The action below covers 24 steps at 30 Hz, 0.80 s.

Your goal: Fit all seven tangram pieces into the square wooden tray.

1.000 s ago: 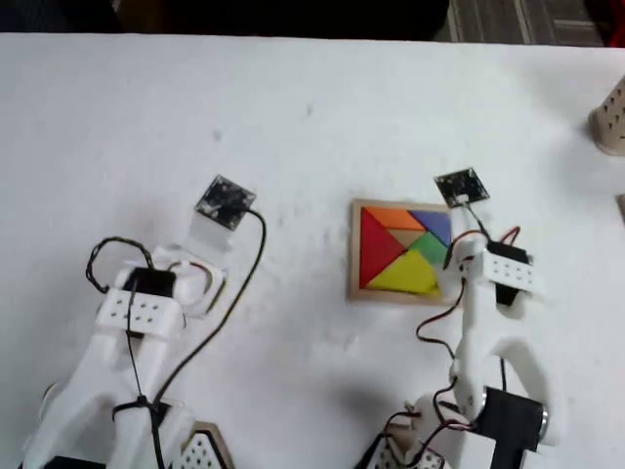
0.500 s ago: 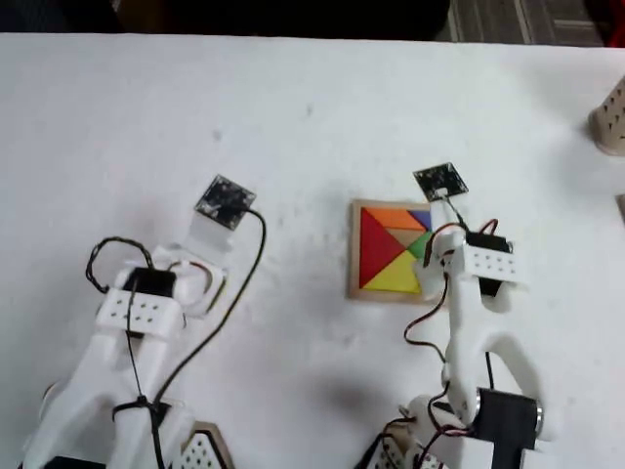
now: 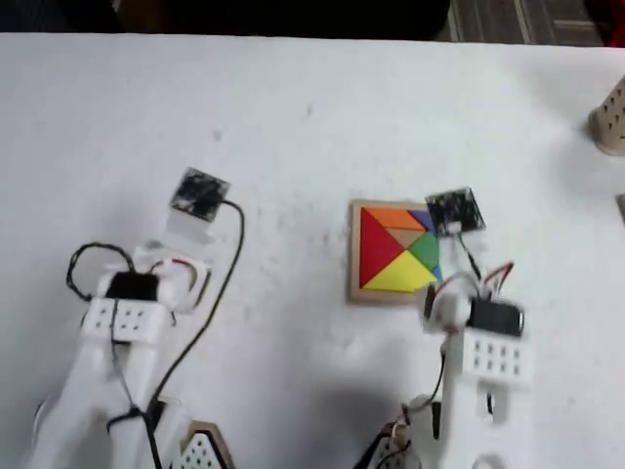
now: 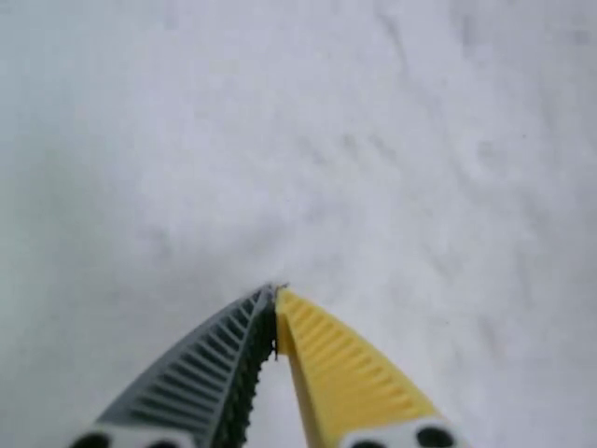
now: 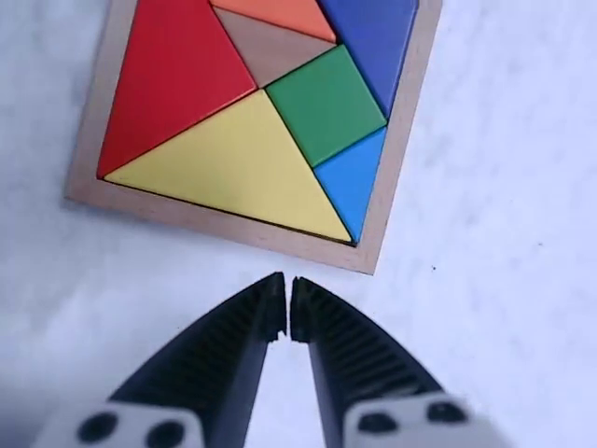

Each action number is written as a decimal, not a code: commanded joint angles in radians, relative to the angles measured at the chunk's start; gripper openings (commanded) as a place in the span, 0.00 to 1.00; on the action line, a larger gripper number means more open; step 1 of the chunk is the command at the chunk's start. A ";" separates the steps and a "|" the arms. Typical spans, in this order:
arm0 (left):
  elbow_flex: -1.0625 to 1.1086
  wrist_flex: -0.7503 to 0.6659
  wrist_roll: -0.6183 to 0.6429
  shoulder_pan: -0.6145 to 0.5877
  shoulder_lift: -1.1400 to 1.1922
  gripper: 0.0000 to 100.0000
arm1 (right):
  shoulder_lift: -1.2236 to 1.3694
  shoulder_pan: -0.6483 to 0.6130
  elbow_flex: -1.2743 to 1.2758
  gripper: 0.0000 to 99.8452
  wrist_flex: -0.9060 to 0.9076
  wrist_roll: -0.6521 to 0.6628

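The square wooden tray [image 5: 395, 177] lies on the white table with coloured pieces packed inside: a red triangle [image 5: 168, 75], a yellow triangle [image 5: 233, 173], a green square [image 5: 325, 103], a small light blue triangle [image 5: 353, 182], a brown triangle [image 5: 266, 51], an orange piece [image 5: 280, 14] and a dark blue piece [image 5: 378, 33]. From above the tray [image 3: 354, 254] sits right of centre. My right gripper [image 5: 287, 308] is shut and holds nothing, just off the tray's near edge. My left gripper [image 4: 275, 294], with grey and yellow fingers, is shut over bare table far to the tray's left.
A tan perforated object [image 3: 610, 122] stands at the table's right edge. Bare table shows at the front between the arm bases. The left arm [image 3: 122, 313] and right arm [image 3: 485, 347] take up the front of the table.
My right arm has pulled back from over the tray's right side toward the front edge. My left arm has shifted a little to the left.
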 commanded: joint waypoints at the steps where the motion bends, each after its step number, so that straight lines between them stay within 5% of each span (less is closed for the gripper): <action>1: 0.054 -0.021 0.049 -0.028 -0.160 0.02 | -0.222 -0.005 0.107 0.02 0.005 0.002; 6: 0.198 0.006 0.043 -0.067 -0.414 0.02 | -0.401 -0.087 0.278 0.02 0.033 -0.006; 13: 0.311 0.255 -0.025 -0.150 -0.756 0.02 | -0.593 -0.236 0.390 0.02 0.162 -0.072; 20: 0.427 0.462 -0.026 -0.163 -1.099 0.02 | -0.783 -0.151 0.508 0.02 0.174 -0.183; 24: 0.437 0.491 -0.032 -0.163 -1.081 0.02 | -0.779 -0.019 0.511 0.02 0.174 -0.183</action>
